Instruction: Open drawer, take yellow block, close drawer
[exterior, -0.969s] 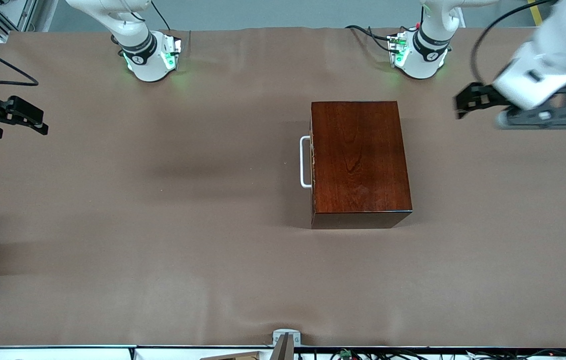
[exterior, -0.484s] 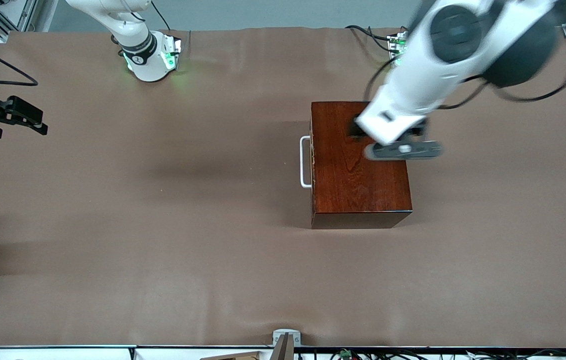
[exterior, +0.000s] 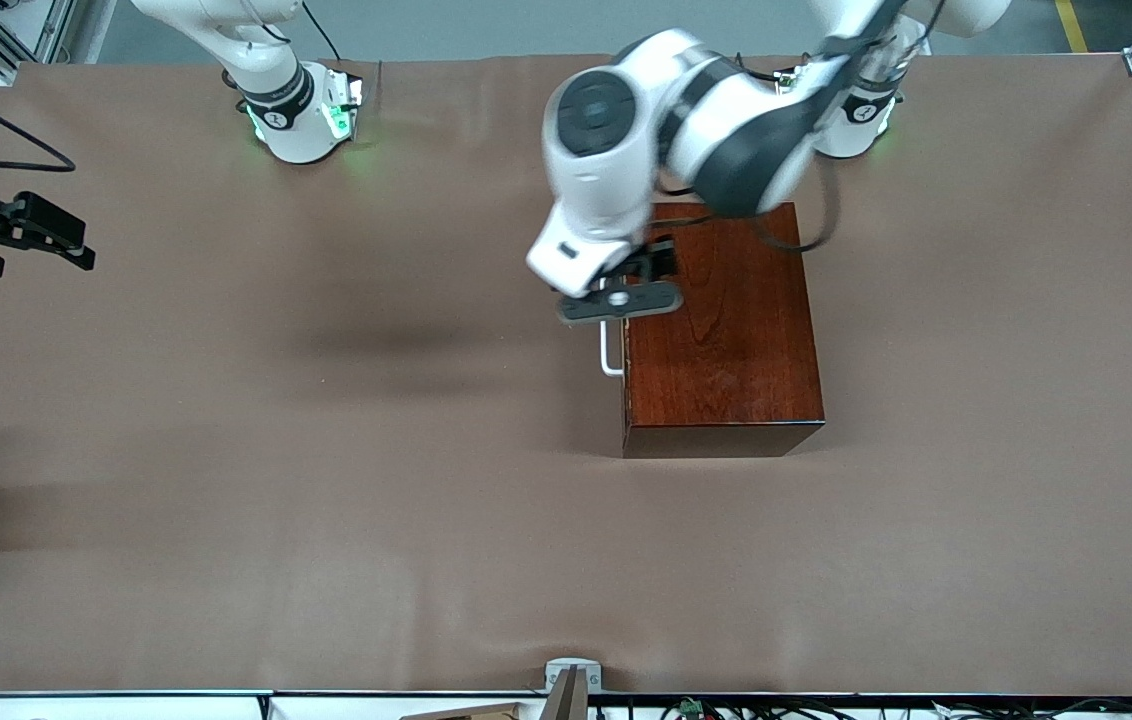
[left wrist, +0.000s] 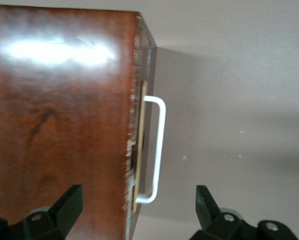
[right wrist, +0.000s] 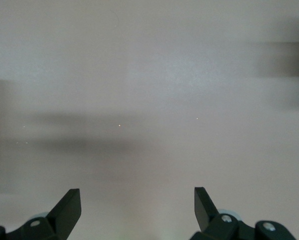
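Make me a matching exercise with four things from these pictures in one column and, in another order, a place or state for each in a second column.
Things:
1. white U-shaped bar handle
2. glossy dark reddish-brown wooden box
3. left gripper
4. right gripper

Places or states:
A. open, at the right arm's end of the table, waiting
B. open, over the handle side of the box
C. on the brown table cover, its drawer shut
D. fixed on the drawer front, not gripped

Pairs: 1-D, 2-C, 3-B, 4-A
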Controlling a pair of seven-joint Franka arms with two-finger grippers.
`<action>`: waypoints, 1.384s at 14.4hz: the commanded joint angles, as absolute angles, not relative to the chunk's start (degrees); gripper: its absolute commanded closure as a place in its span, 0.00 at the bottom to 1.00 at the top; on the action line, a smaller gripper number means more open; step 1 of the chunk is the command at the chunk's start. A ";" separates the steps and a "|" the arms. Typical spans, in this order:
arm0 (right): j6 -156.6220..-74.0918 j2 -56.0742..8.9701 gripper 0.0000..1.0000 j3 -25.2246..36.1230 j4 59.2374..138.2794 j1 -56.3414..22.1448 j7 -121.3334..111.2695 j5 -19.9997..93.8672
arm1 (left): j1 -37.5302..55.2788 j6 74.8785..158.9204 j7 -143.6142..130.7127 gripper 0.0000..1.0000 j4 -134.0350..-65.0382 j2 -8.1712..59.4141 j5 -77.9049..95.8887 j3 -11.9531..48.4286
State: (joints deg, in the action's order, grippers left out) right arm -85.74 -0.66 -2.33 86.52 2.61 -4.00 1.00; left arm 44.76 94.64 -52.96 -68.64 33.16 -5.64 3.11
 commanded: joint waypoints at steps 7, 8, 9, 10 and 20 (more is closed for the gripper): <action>-85.43 -1.23 0.00 -3.08 85.34 3.78 -4.22 1.06 | 58.18 95.98 -56.86 0.00 -63.28 45.17 -7.38 -8.17; -85.43 -1.32 0.00 -3.08 85.34 3.87 -4.22 1.14 | 58.44 95.98 -57.21 0.00 -63.54 45.52 -7.47 -8.17; -85.43 -1.23 0.00 -3.08 85.34 3.87 -4.22 1.06 | 58.53 95.98 -58.09 0.00 -63.54 45.96 -7.38 -8.09; -85.43 -1.32 0.00 -3.08 85.43 3.87 -4.22 1.14 | 58.54 96.06 -58.88 0.00 -63.46 46.49 -7.38 -8.09; -85.43 -1.32 0.00 -3.08 85.43 3.95 -4.22 1.14 | 58.71 96.06 -53.09 0.00 -63.55 49.04 -9.49 -7.91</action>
